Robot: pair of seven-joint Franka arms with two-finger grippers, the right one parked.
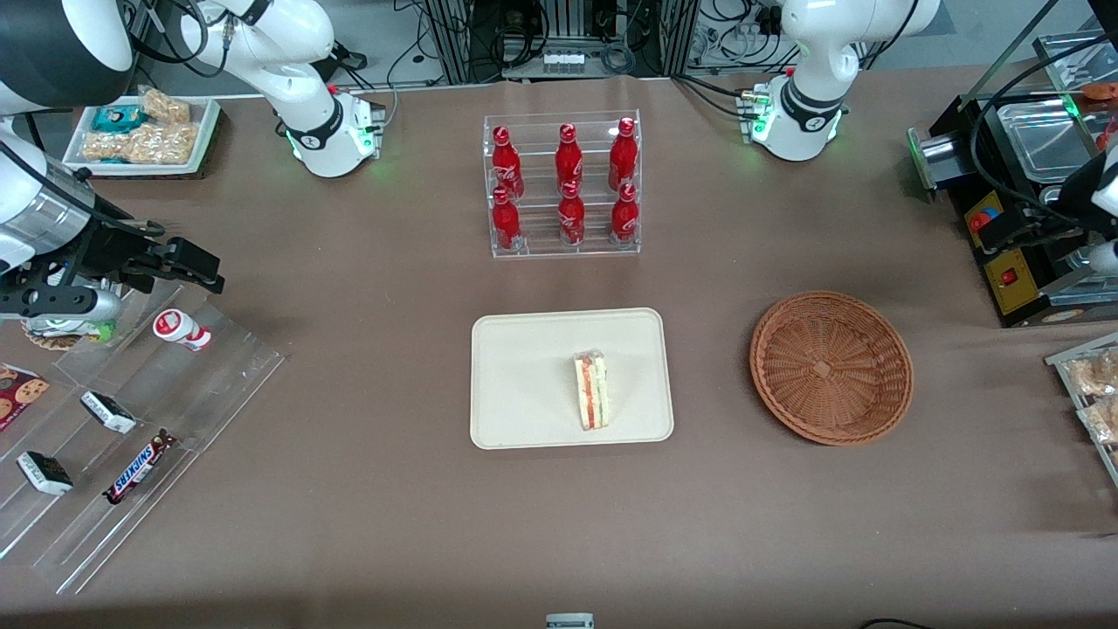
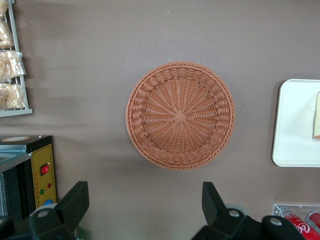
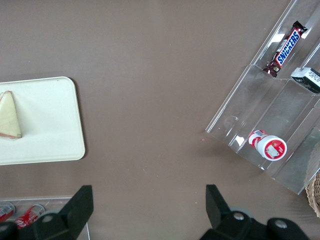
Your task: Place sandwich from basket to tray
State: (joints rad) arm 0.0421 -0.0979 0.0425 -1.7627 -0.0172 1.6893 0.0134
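Observation:
The sandwich [image 1: 592, 390] lies on the cream tray [image 1: 524, 349], on its side with the red and green filling edge showing. The wicker basket [image 1: 831, 367] stands empty beside the tray, toward the working arm's end of the table. My left gripper [image 2: 144, 205] is open and empty, held high above the bare table just beside the basket [image 2: 180, 116], apart from it. The tray's end [image 2: 295, 125] and a sliver of the sandwich [image 2: 317, 116] also show in the left wrist view. The right wrist view shows the sandwich [image 3: 10, 116] on the tray [image 3: 50, 125].
A clear rack of red cola bottles [image 1: 563, 185] stands farther from the front camera than the tray. A black machine [image 1: 1013, 227] and a snack rack [image 1: 1092, 393] sit at the working arm's end. A clear stepped snack stand [image 1: 131, 419] sits at the parked arm's end.

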